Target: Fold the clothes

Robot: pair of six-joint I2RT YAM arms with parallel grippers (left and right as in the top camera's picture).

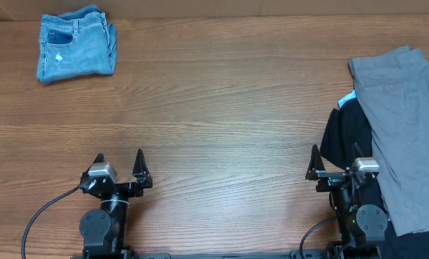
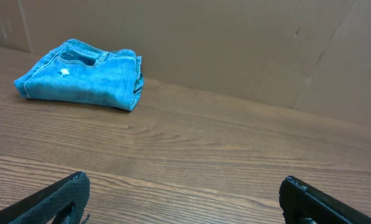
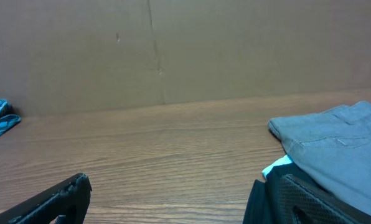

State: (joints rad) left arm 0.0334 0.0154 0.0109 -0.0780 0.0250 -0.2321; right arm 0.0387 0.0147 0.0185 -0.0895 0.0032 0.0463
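At the near edge of the wooden table (image 1: 222, 108), the left gripper (image 1: 119, 158) stands with its jaws spread wide and nothing between them. The right gripper (image 1: 335, 154), also at the table's near edge, is just as wide and empty, its outer finger over a black garment (image 1: 348, 137). That garment lies at the table's right side, partly under a grey garment (image 1: 405, 129) that runs from the near right edge toward the far right. The folded light blue denim jeans (image 1: 76, 44) rest at the table's far left corner, a pocket facing up, well apart from both grippers.
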